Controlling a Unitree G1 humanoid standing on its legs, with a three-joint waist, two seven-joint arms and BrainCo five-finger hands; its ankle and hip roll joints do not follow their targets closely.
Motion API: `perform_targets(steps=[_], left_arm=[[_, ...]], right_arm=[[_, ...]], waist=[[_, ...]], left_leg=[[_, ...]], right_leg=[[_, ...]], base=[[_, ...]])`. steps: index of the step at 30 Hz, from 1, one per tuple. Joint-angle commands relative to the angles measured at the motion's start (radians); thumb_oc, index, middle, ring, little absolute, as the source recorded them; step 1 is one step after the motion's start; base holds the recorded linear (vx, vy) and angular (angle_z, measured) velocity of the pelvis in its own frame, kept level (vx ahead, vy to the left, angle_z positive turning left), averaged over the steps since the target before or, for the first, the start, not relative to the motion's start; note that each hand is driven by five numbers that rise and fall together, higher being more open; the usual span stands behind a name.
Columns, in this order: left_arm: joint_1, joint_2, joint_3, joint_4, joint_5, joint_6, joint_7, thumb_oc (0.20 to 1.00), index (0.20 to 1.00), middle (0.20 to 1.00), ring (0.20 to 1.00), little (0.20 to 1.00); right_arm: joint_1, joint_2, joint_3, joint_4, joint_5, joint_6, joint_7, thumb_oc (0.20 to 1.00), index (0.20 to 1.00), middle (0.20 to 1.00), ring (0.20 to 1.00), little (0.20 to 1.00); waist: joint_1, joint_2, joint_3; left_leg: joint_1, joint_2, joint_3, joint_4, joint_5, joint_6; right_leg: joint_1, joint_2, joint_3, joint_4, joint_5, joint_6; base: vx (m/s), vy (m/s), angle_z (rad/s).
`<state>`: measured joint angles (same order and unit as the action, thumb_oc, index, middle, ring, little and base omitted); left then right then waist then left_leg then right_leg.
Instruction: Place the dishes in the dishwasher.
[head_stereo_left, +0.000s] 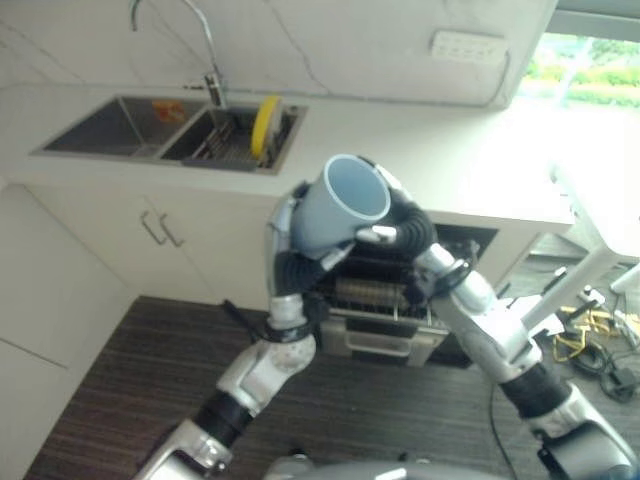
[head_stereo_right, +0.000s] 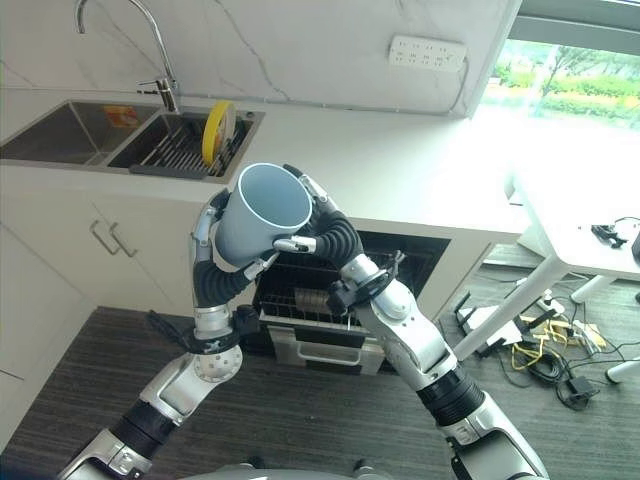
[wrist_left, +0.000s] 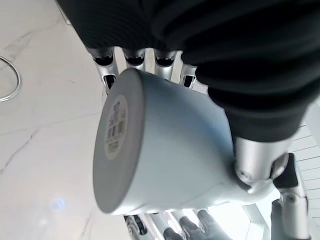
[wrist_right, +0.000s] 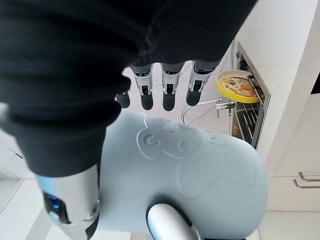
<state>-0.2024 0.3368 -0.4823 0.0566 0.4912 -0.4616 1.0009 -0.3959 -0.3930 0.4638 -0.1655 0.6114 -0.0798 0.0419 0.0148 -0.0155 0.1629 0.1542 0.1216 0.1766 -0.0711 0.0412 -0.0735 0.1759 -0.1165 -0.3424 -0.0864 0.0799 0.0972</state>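
both arms raised, forearms converging over the open dishwasher (head_stereo_right: 330, 300). pale blue cup (head_stereo_right: 262, 213) held up between the two hands, tilted, mouth toward the head camera. left hand (head_stereo_right: 212, 262) cradles its base side, fingers curled round the wall. right hand (head_stereo_right: 325, 232) wraps the other side, thumb (wrist_right: 167, 225) pressed on the cup (fingers reach past its far side). cup bottom carries a label. yellow plate (head_stereo_right: 214, 130) stands upright in the sink rack (head_stereo_right: 175, 148). dishwasher rack partly hidden behind the arms; contents hard to make out.
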Motion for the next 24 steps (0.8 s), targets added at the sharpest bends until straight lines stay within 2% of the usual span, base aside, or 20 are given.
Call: perform_targets(steps=[1, 7, 19, 24], left_arm=[[-0.100, 0.017, -0.049, -0.003, 0.009, -0.024, 0.018, 0.200, 0.200, 0.200, 0.200, 0.200], [-0.096, 0.018, -0.061, 0.009, 0.018, -0.018, 0.042, 0.200, 0.200, 0.200, 0.200, 0.200], [-0.102, 0.010, -0.088, 0.017, 0.035, -0.028, 0.065, 0.200, 0.200, 0.200, 0.200, 0.200], [-0.105, 0.010, -0.092, 0.014, 0.038, -0.031, 0.061, 0.200, 0.200, 0.200, 0.200, 0.200]], right_arm=[[-0.126, 0.044, 0.005, -0.016, 0.021, -0.041, -0.021, 1.000, 1.000, 1.000, 1.000, 1.000], [-0.133, 0.050, 0.022, -0.020, 0.048, -0.025, -0.022, 1.000, 1.000, 1.000, 1.000, 1.000], [-0.152, 0.083, 0.085, -0.010, 0.124, 0.012, 0.036, 1.000, 1.000, 1.000, 1.000, 1.000], [-0.154, 0.088, 0.093, 0.001, 0.117, 0.005, 0.040, 1.000, 1.000, 1.000, 1.000, 1.000]], waist=[[0.022, -0.027, 0.004], [0.025, -0.029, 0.006], [0.040, -0.031, 0.004], [0.044, -0.033, 0.007]], left_leg=[[0.012, 0.029, 0.007, 0.024, -0.062, -0.009], [0.011, 0.028, 0.007, 0.026, -0.063, -0.008], [0.008, 0.023, -0.005, 0.024, -0.064, -0.005], [0.005, 0.021, -0.011, 0.028, -0.065, -0.002]], right_leg=[[0.007, -0.044, 0.059, 0.120, -0.142, 0.036], [0.007, -0.044, 0.058, 0.120, -0.143, 0.035], [0.008, -0.046, 0.052, 0.122, -0.144, 0.035], [0.005, -0.045, 0.052, 0.127, -0.144, 0.034]], base=[[0.00, 0.000, 0.00], [0.00, 0.000, 0.00], [0.01, 0.001, 0.00], [0.00, 0.000, 0.00]])
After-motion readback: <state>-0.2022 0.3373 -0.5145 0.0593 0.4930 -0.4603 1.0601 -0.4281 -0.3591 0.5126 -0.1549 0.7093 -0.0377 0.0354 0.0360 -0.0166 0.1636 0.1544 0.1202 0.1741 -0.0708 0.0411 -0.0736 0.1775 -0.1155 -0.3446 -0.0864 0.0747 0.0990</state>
